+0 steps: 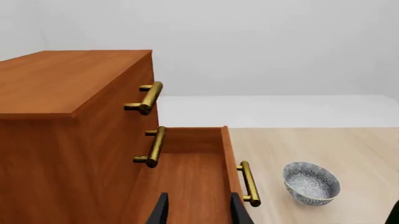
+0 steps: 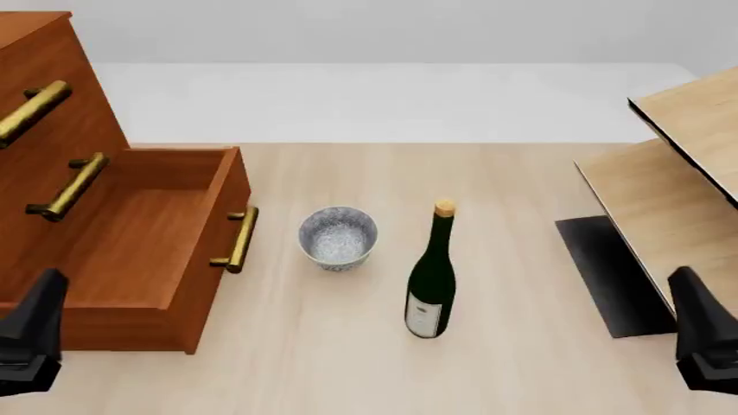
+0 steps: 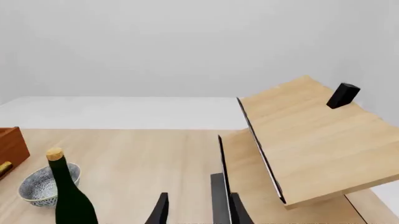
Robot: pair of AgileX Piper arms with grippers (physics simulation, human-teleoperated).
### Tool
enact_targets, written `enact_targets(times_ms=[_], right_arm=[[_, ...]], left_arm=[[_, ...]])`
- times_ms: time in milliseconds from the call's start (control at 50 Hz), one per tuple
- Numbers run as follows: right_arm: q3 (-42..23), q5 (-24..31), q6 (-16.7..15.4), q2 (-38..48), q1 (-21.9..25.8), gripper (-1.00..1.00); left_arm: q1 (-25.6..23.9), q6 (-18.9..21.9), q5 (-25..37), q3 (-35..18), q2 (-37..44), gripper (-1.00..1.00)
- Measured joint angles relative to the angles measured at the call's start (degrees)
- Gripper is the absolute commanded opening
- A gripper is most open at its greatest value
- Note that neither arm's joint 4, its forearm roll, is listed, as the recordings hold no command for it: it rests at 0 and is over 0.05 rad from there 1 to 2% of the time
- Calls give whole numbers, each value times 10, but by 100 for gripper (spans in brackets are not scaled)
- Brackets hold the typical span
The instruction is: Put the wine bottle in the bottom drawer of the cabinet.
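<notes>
The wine bottle [image 2: 431,278], dark green with a tan cork and a white label, stands upright on the table right of the bowl; the right wrist view shows the wine bottle [image 3: 70,198] too. The reddish-brown cabinet [image 2: 47,112] is at the left, and its bottom drawer [image 2: 138,233] is pulled out, with nothing inside. My left gripper [image 2: 29,341] hovers at the near end of that drawer [image 1: 187,177], and the left gripper [image 1: 199,207] is open. My right gripper [image 2: 703,341] is low at the near right, far from the bottle, and the right gripper [image 3: 199,210] is open.
A speckled grey bowl [image 2: 338,238] sits between the drawer's brass handle [image 2: 238,239] and the bottle. A pale wooden shelf unit [image 2: 680,173] leans at the right over a dark base [image 2: 606,268]. A small black block [image 3: 343,94] rests on the shelf.
</notes>
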Motion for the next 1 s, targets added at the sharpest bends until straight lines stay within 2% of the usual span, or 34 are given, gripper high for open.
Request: enact_targets(times_ms=[220,360,700,1000], right_arm=[[0,0,4,3,0,100],[0,2,4,1,1,100],[-2,8,4,-3,2,100],[-2,8,7,-3,4,100]], left_arm=[[-6,5,-6,-2,11,100],[-11,14,-13,-27,43,100],[-21,25,-6,-137,189,100],[-32,17,71,-265,329,100]])
